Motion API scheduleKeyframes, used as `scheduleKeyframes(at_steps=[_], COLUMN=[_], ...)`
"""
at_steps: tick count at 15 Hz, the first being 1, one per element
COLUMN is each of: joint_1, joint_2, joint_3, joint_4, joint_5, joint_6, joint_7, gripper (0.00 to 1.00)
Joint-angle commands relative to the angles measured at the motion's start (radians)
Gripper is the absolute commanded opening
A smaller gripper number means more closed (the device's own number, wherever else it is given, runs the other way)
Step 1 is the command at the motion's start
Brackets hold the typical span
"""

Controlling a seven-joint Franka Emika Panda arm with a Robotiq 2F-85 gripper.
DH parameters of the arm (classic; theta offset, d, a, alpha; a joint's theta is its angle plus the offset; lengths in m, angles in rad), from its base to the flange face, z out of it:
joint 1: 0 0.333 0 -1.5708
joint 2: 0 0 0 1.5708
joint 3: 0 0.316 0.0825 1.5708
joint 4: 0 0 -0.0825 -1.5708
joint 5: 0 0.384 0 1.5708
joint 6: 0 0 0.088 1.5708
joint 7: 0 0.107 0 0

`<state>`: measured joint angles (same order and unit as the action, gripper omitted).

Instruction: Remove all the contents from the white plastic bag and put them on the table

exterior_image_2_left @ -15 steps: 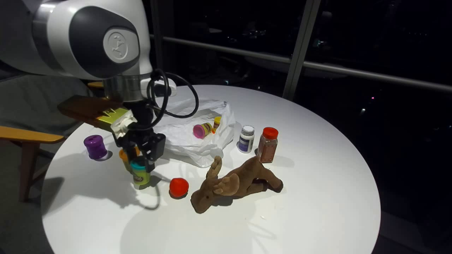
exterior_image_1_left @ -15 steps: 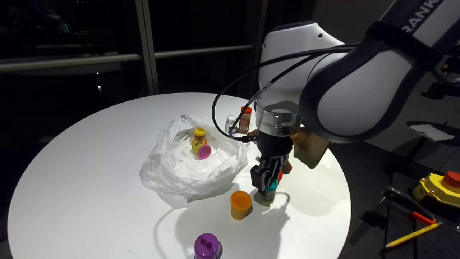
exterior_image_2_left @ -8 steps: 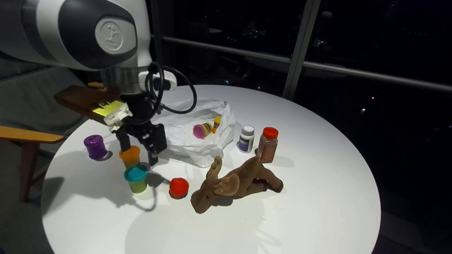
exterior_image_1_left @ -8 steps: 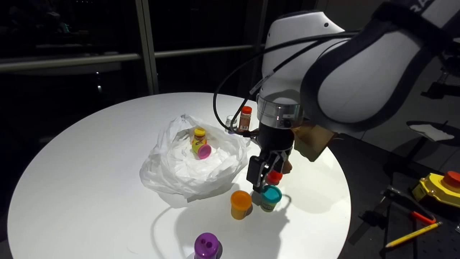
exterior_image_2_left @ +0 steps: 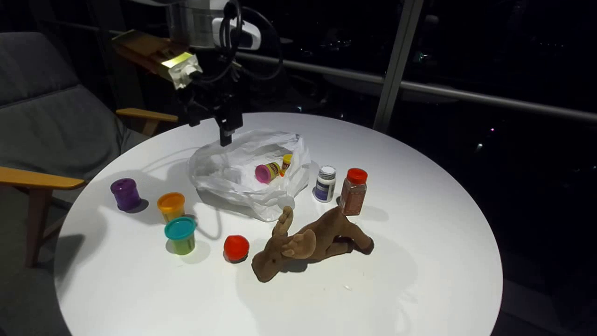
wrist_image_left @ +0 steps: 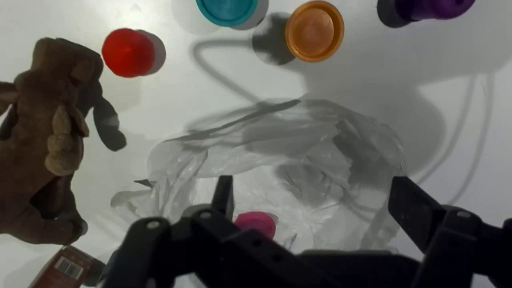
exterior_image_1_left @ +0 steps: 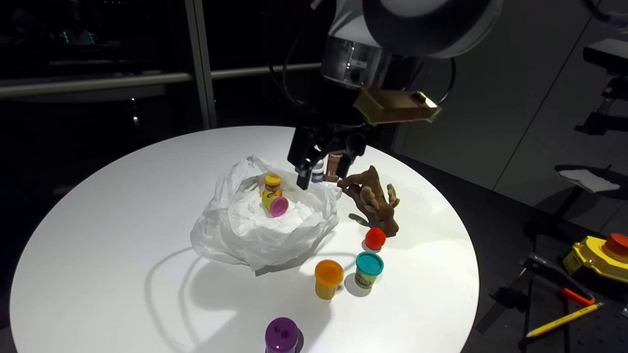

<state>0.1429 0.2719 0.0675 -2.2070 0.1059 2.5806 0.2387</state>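
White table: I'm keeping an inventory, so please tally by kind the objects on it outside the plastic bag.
Tubs (orange tub, teal-lidded tub): 2
Bottles (white-capped bottle, red-capped bottle): 2
Purple cylinder with holes: 1
Red rounded object: 1
Stuffed moose: 1
Total: 7

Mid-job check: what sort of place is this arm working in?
Probably an office or lab lounge, perhaps at night: there's a grey armchair, big dark windows, and a yellow box with a red button.

Gry chair, yel. pencil, win. frame.
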Motion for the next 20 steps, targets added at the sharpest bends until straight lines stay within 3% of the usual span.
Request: scheduleKeyframes(at_steps=[1,10,20], joint_1=[0.002,0.052,0.053], joint_2=[0.136,0.456,0.657], joint_3=[0.004,-0.064,-0.104], joint_4=[0.183,0.516,0.793], joint_5=[-0.025,-0.187,-0.217], joint_6=[-0.019,-0.115,-0.218], joint_7=[-0.022,-0.034,-0.046], gripper=[1.0,1.0,1.0])
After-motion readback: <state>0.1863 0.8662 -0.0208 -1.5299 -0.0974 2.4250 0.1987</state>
